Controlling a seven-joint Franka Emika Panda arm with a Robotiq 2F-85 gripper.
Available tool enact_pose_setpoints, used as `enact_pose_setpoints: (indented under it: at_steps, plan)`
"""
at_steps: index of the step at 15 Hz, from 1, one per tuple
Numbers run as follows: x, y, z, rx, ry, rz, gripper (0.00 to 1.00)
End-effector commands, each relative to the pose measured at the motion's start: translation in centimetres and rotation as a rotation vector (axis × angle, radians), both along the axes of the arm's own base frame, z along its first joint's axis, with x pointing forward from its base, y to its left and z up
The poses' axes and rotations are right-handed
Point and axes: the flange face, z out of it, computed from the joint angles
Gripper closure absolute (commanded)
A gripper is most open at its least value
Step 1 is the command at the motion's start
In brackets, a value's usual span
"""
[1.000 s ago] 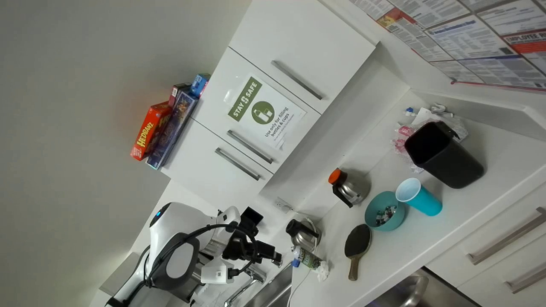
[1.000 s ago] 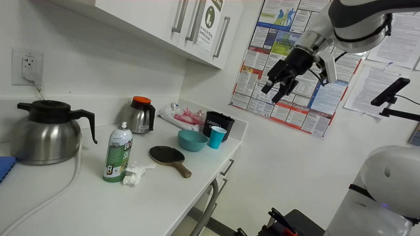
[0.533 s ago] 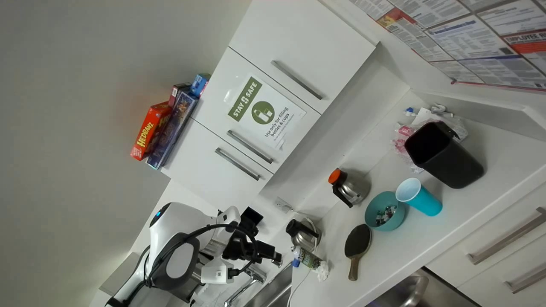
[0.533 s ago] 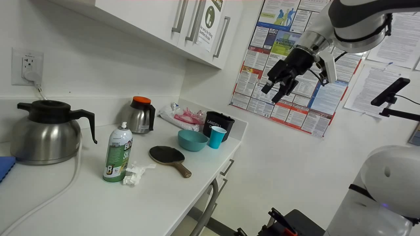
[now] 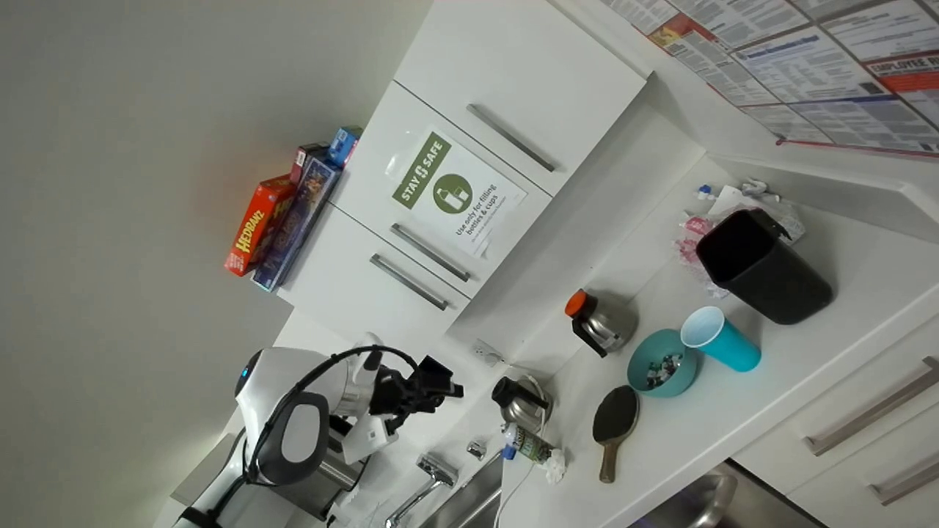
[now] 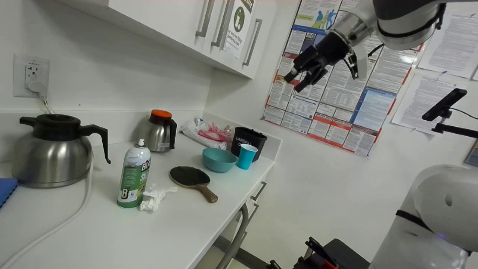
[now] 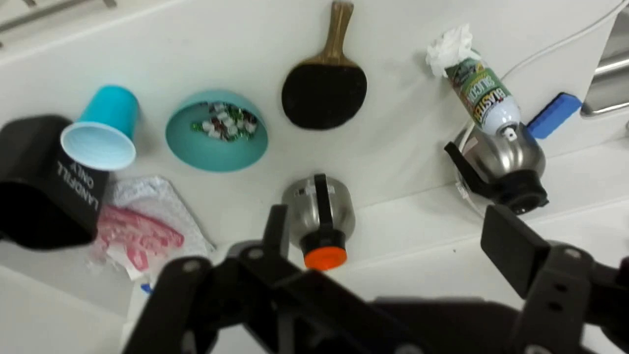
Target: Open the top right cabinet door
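Note:
The top right cabinet door [image 5: 411, 158] is flat white, with a green-and-white notice bearing a round symbol. It is shut, flush with its neighbours. Its slim silver bar handle [image 5: 430, 252] runs along the edge beside another door's handle. In an exterior view its lower part [image 6: 221, 50] and handle [image 6: 223, 23] show; the top is cut off. My gripper [image 6: 294, 83] is open and empty, in the air away from the door and touching nothing. It also shows in an exterior view [image 5: 449, 396]. In the wrist view the fingers [image 7: 385, 223] stand wide apart; the door and handle are out of view.
Plain white doors [image 5: 513, 81] flank the notice door; one handle [image 5: 408, 281] is close by. Game boxes [image 5: 282, 220] stand on top. The counter below holds flasks [image 6: 56, 157], a spray can [image 6: 135, 175], a paddle [image 6: 190, 176], a bowl [image 6: 219, 160], a cup [image 6: 247, 157] and a black bin [image 6: 242, 140].
In the last half second my arm and gripper have moved up and to the left in both exterior views. The cabinet doors and the counter objects have not moved.

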Motion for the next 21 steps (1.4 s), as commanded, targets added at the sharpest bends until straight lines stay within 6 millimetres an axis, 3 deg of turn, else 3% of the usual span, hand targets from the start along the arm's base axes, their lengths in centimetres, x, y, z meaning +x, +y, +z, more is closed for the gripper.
enact_pose_setpoints:
  at_steps: [1,4,5,11,21]
  plan:
    - [3.5,1.9,3.7,-0.045,-0.163,0.113,0.0]
    - [6.0,3.4,6.1,-0.064,-0.267,0.148,0.0]
    - [3.8,2.8,4.8,-0.053,-0.229,0.124,0.0]
    - [4.2,2.9,4.8,-0.053,-0.228,0.126,0.0]
    - [11.8,3.6,5.5,-0.148,-0.547,0.155,0.0]
